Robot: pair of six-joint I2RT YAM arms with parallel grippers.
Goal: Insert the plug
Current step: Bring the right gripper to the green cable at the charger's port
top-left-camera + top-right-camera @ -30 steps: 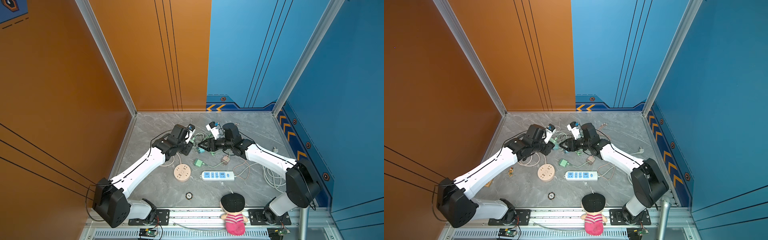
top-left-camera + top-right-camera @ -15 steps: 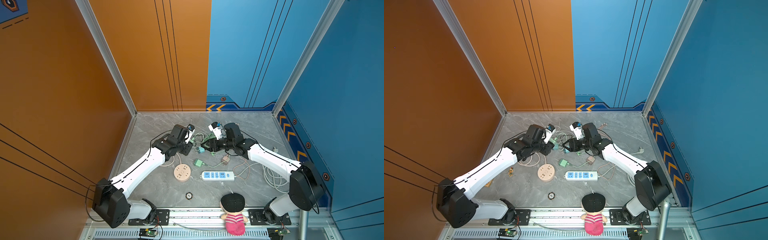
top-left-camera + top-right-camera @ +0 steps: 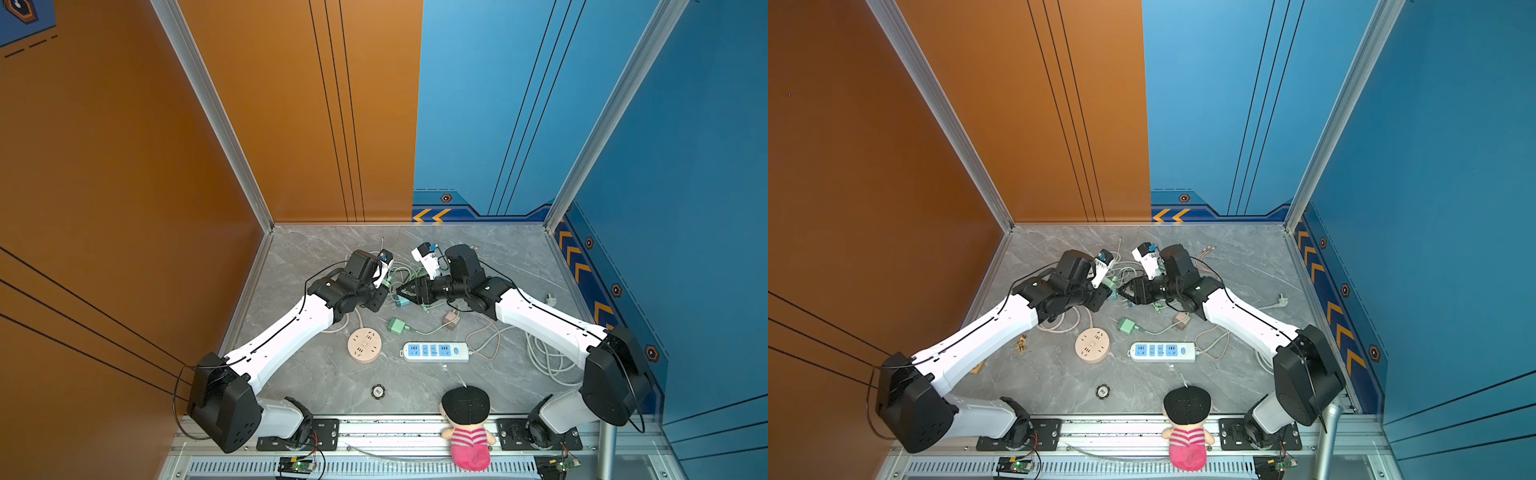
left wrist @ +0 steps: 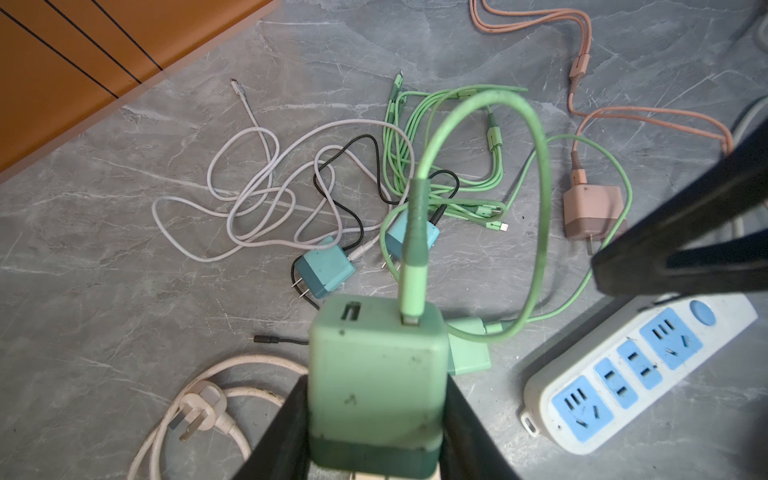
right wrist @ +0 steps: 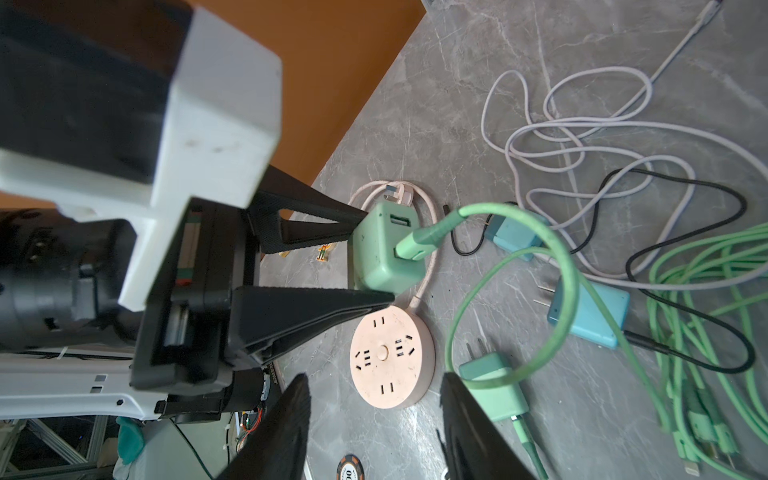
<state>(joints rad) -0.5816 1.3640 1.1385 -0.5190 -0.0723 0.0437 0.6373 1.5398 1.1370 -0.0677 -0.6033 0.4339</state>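
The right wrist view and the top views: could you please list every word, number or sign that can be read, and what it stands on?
"00", partly cut off and uncertain: on the poker chip in the right wrist view.
Yellow chevrons, no words: on the back wall's blue band in both top views.
Markings on the white power strip: too small to read.
Nothing else is legible.
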